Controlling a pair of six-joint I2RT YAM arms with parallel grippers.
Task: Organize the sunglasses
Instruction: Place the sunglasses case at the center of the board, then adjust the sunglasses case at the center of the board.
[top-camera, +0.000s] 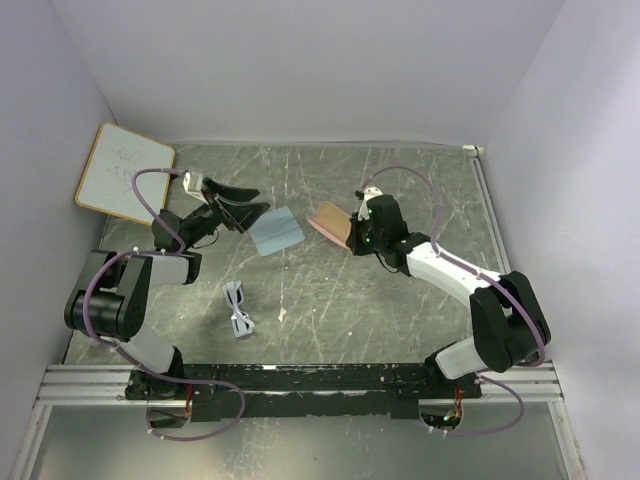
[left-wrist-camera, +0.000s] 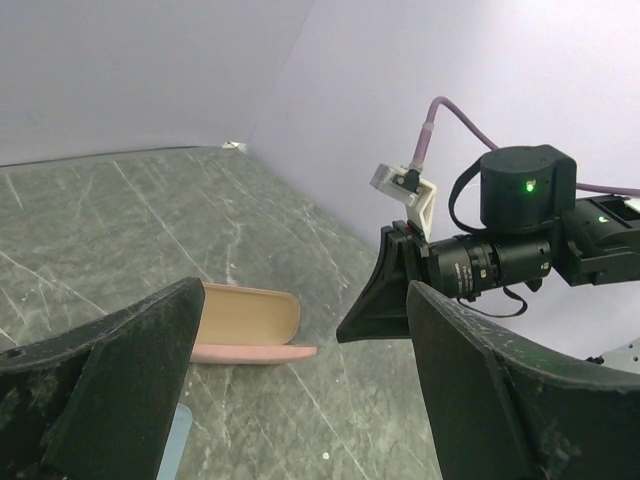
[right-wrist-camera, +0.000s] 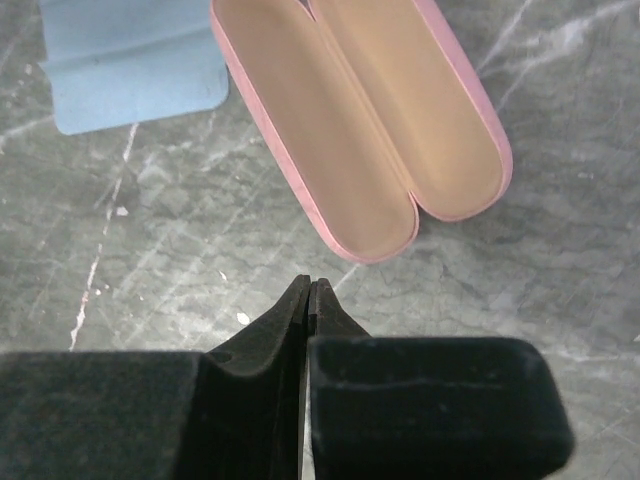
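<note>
The white-framed sunglasses (top-camera: 238, 311) lie on the table in front of the left arm, apart from both grippers. An open tan-pink case (top-camera: 330, 221) (right-wrist-camera: 370, 130) (left-wrist-camera: 245, 322) lies in the middle, its inside empty. My right gripper (top-camera: 357, 226) (right-wrist-camera: 311, 287) sits just right of the case, jaws pressed together on nothing. My left gripper (top-camera: 243, 207) (left-wrist-camera: 300, 400) hovers left of the light blue cloth (top-camera: 275, 231) (right-wrist-camera: 135, 60), jaws wide apart and empty.
A white board with a wooden frame (top-camera: 122, 170) leans at the back left corner. White walls close in the table on three sides. A metal rail (top-camera: 300, 385) runs along the near edge by the arm bases.
</note>
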